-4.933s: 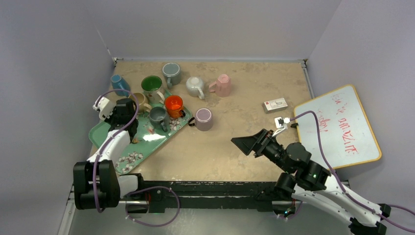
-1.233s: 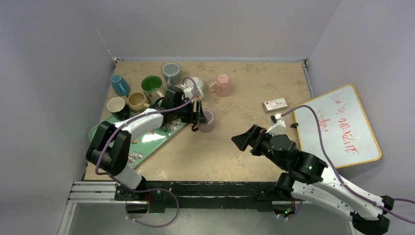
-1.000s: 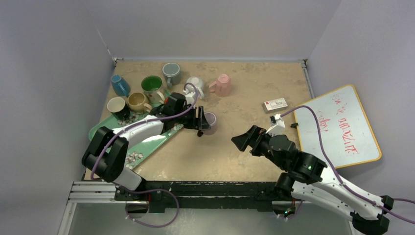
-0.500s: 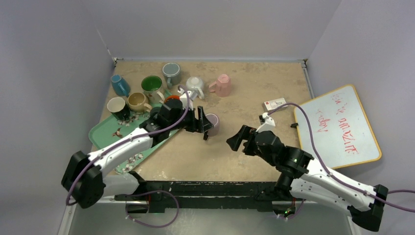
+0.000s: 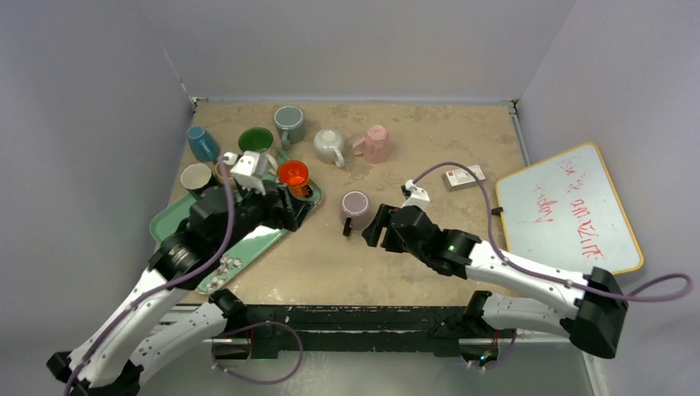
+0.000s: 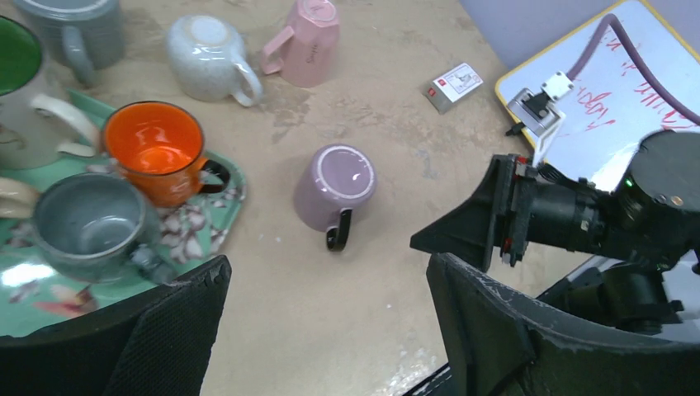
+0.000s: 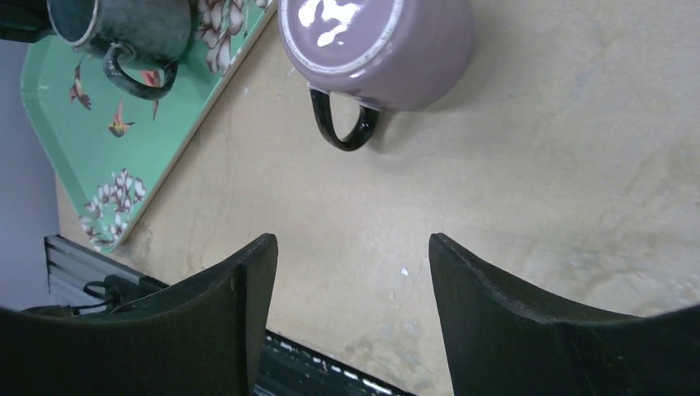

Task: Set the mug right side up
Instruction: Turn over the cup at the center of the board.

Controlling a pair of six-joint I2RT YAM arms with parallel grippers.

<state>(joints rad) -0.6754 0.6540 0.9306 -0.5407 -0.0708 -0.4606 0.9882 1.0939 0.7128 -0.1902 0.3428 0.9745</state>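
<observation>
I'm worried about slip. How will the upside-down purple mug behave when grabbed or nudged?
The purple mug looks glazed, with glare on its upturned base, so it is probably rigid and somewhat slippery. Resting rim-down on the table, it seems unlikely to tip or roll; a push would likely slide it. Its black handle may offer a surer hold.

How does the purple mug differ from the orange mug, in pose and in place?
The purple mug stands upside down, base up; the orange mug stands upright, mouth up. The purple mug sits on the bare table; the orange mug sits on the green tray. The purple mug is pale; the orange mug is bright. Both have a black handle.
</observation>
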